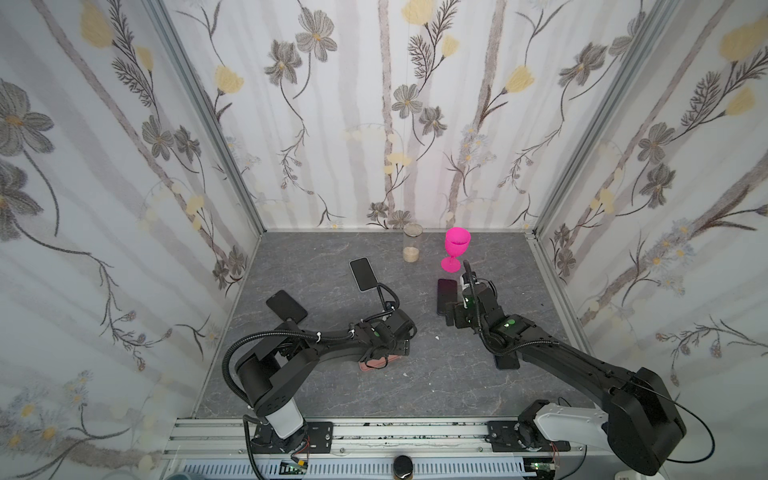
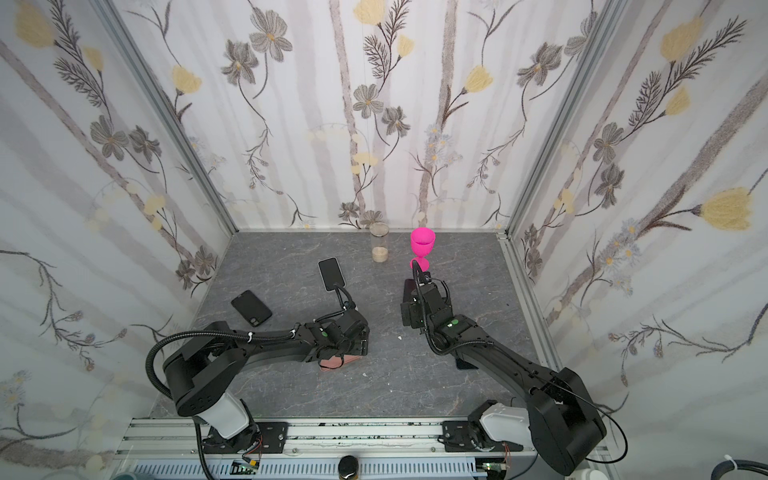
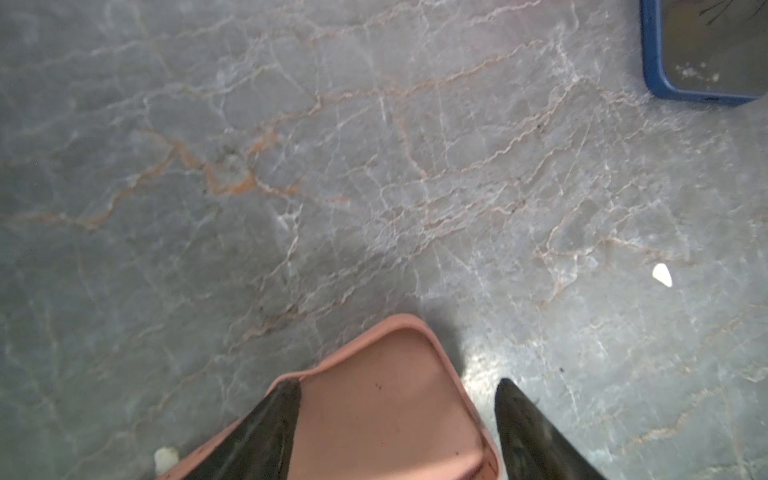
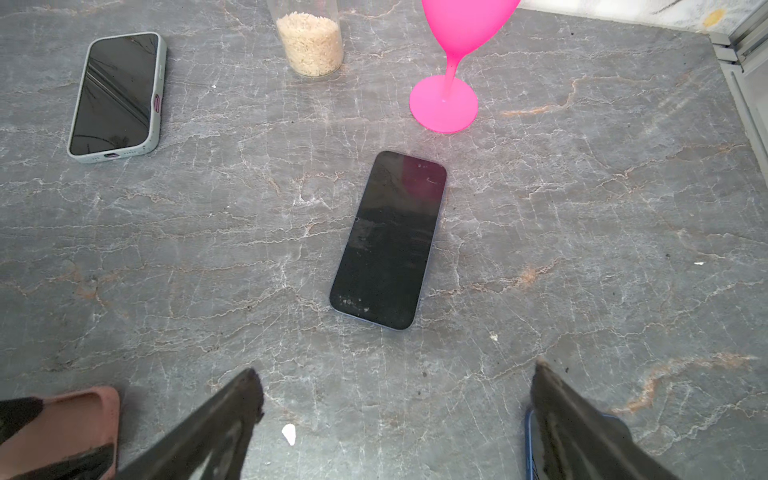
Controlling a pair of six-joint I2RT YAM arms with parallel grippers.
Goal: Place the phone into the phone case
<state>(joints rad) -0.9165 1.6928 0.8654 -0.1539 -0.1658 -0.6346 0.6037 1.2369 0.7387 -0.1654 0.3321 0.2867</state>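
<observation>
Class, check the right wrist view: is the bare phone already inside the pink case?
No, the phone lies bare on the table, well apart from the pink case.

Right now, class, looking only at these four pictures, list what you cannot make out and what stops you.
- Pink phone case: the left wrist view's edge cuts it off; in both top views the left arm covers most of it.
- Blue-cased phone: cut off in both wrist views; under the right arm in both top views.
- Bare phone: in both top views the right end effector overlaps it.
</observation>
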